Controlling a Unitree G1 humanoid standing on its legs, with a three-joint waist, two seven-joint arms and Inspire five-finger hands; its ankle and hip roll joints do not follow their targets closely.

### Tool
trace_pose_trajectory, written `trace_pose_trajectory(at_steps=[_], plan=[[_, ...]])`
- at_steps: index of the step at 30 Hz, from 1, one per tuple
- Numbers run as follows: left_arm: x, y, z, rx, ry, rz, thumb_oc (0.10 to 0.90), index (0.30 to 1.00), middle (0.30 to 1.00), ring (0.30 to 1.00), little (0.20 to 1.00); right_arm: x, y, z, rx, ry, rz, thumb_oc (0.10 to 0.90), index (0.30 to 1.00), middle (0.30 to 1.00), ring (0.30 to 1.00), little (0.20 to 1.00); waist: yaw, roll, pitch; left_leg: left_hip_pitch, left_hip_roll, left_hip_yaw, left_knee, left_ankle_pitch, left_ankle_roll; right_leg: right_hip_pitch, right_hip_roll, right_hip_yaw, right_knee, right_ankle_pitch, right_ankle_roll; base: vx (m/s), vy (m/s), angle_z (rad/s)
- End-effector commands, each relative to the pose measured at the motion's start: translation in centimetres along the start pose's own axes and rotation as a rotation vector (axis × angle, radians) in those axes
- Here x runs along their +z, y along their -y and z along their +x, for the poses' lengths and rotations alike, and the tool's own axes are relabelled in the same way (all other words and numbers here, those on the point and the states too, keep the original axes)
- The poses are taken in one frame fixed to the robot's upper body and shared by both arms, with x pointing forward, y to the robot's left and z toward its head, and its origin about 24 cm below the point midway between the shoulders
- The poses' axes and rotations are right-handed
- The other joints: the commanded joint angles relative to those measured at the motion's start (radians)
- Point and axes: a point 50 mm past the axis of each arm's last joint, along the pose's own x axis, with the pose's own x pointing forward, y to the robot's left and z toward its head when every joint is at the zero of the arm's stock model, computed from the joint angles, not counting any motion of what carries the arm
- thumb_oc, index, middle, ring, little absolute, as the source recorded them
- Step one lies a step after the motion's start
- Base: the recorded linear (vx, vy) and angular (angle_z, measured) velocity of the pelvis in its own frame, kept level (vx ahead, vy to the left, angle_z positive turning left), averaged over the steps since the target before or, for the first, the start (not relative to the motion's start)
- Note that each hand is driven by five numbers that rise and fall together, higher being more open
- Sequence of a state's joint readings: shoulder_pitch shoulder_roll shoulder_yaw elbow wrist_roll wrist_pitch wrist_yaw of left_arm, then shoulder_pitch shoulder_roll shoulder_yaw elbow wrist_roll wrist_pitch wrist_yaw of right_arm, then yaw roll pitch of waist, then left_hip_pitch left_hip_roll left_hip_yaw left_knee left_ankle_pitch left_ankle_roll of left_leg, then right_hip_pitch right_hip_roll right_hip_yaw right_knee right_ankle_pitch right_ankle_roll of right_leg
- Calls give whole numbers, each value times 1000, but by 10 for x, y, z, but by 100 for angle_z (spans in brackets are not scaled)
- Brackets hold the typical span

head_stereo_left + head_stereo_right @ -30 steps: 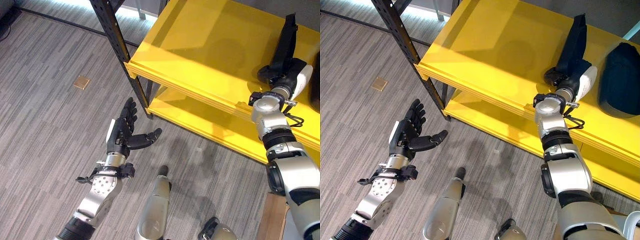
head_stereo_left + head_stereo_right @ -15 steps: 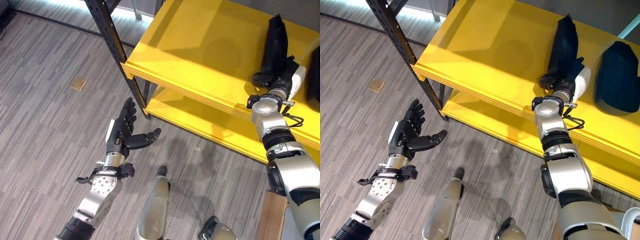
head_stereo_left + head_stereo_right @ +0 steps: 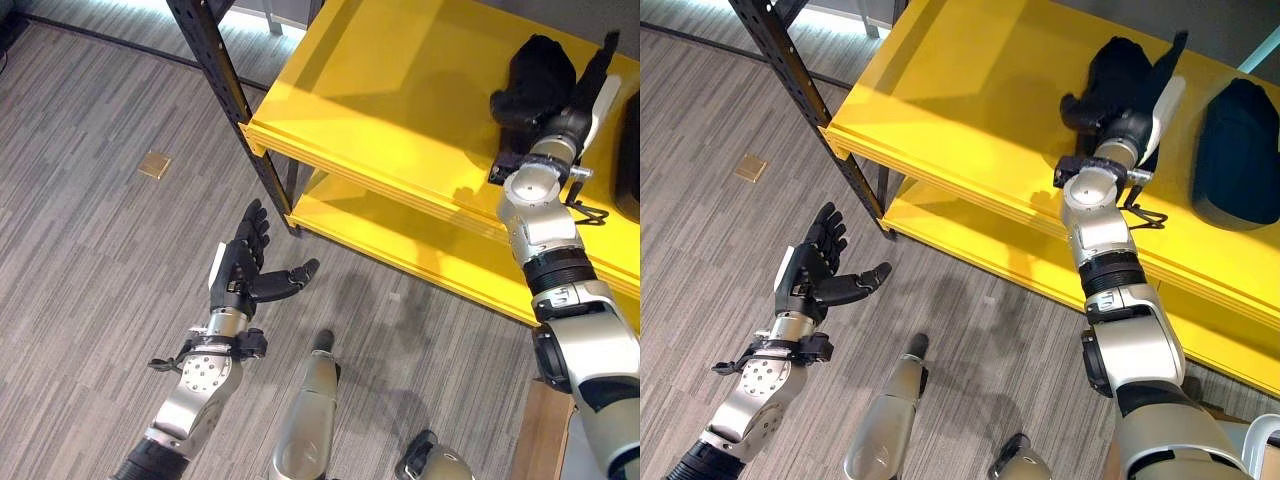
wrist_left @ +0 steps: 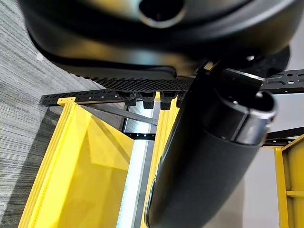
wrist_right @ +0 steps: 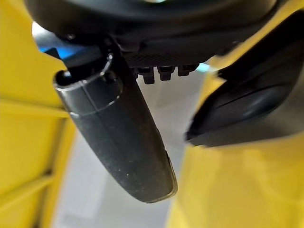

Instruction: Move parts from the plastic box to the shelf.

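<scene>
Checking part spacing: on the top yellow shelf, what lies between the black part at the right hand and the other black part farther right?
In the right eye view, bare yellow shelf surface separates the black part at the right hand from the second black part.

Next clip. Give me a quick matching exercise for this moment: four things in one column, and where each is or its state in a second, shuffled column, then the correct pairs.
Things:
1. left hand
2. right hand
3. dark part
4. brown square

Places or states:
A. flat on the grey floor, left of the shelf post
B. over the yellow shelf, up on its top level
C. open above the floor, palm facing inward, holding nothing
D. lying on the shelf's top level, to the right of the arm

Pairs: 1-C, 2-B, 3-D, 4-A
</scene>
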State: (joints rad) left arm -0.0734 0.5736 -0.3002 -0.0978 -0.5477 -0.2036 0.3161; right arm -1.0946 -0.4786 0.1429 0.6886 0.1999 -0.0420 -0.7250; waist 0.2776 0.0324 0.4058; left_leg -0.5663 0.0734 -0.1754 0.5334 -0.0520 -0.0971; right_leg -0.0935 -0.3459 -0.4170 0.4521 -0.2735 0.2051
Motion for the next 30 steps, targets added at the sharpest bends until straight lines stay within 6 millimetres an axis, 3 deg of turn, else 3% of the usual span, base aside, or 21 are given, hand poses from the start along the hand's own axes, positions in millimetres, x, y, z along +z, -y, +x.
trace_pose_trajectory(at_steps=[1, 10, 17, 30], plan=[[52, -6, 7, 3, 272, -36, 900, 1000, 1000, 1000, 1000, 59, 8, 7, -49, 283, 111, 900, 1000, 1000, 1000, 1000, -15, -32, -68, -33, 50, 8, 27, -19, 12, 12, 49, 44, 32, 4, -96, 0, 0, 0], [51, -7, 6, 7, 265, -32, 900, 1000, 1000, 1000, 1000, 76, -4, -9, 1, 348, 195, 900, 1000, 1000, 1000, 1000, -13, -41, -69, -32, 52, 8, 26, -17, 14, 9, 50, 51, 36, 3, -98, 0, 0, 0], [51, -8, 6, 11, 259, -20, 900, 1000, 1000, 1000, 1000, 80, 3, -21, 25, 415, 190, 900, 1000, 1000, 1000, 1000, -27, -48, -64, -28, 56, 11, 27, -18, 16, 8, 52, 59, 34, 8, -98, 0, 0, 0], [46, -10, 1, 7, 235, 24, 900, 1000, 1000, 1000, 1000, 54, 34, -49, 179, 477, 86, 900, 1000, 1000, 1000, 1000, -89, -81, -58, 3, 95, 37, 8, -9, 10, -6, 69, 98, 25, 18, -103, -13, -4, -5]])
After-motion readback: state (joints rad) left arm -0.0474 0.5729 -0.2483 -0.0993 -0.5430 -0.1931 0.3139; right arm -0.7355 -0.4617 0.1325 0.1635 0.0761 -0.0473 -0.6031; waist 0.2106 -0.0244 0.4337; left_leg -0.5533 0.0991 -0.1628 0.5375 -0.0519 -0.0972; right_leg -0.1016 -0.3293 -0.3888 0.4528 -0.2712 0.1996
